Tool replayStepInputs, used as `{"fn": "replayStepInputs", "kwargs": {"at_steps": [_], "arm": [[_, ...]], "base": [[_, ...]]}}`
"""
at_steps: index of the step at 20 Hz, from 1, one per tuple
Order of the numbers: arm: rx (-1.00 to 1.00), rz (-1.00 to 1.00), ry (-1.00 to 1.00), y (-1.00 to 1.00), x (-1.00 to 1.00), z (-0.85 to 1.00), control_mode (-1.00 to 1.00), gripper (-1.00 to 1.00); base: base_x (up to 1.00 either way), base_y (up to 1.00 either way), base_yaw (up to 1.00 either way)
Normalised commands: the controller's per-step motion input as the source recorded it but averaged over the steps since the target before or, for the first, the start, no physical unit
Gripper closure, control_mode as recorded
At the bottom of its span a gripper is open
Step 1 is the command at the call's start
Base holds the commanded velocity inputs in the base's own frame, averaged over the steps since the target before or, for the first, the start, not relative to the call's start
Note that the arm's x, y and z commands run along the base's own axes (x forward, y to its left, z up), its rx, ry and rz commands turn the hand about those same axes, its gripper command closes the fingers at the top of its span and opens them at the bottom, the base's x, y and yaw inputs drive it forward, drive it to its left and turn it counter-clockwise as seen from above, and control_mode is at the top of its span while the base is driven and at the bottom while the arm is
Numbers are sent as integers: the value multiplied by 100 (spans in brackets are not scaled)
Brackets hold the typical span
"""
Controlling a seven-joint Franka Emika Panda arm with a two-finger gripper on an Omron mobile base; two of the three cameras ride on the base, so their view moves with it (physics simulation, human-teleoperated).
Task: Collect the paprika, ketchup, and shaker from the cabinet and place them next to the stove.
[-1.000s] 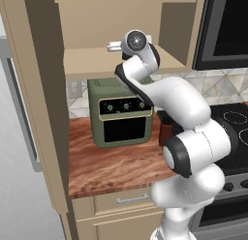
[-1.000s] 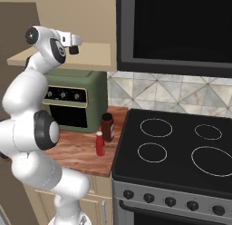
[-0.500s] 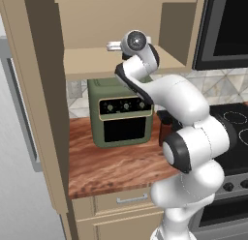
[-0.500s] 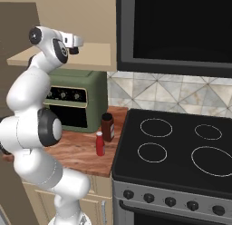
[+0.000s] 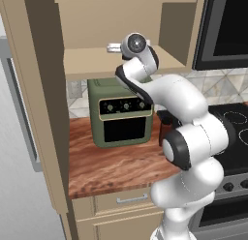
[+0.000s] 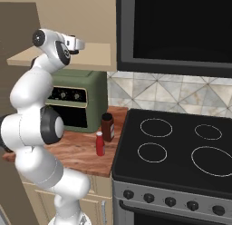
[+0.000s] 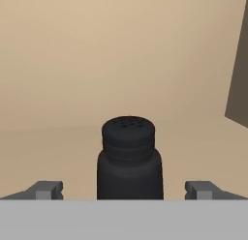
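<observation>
Meanwhile the end effector point(image 7: 124, 189), jaws wide and empty, has eased closer around the small all-black rounded shaker point(image 7: 129, 159) on the tan cabinet's shelf point(image 5: 92, 65), so a grasp looks imminent.

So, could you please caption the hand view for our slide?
Open end effector lined up on the black shaker standing upright on the cabinet shelf.

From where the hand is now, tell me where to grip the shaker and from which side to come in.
Grip the shaker on its straight lower body, below the ribbed rounded top. It stands upright on the cabinet shelf, centred between the open fingertips of the tool. So I would come straight ahead, level, and close from both sides; the round body gives no better angle, and the perforated top looks likelier to slip.
</observation>
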Motion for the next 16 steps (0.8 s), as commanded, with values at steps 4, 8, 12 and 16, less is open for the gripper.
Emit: {"fn": "replayStepInputs", "kwargs": {"at_steps": [4,8,12,16], "arm": [[2,0,0,0,11,-9,-100,-100],[0,0,0,0,13,-6,-100,100],[0,0,0,0,10,-1,-100,100],[0,0,0,0,0,0,-100,100]], "base": [[0,0,0],[0,0,0],[0,0,0],[0,0,0]]}}
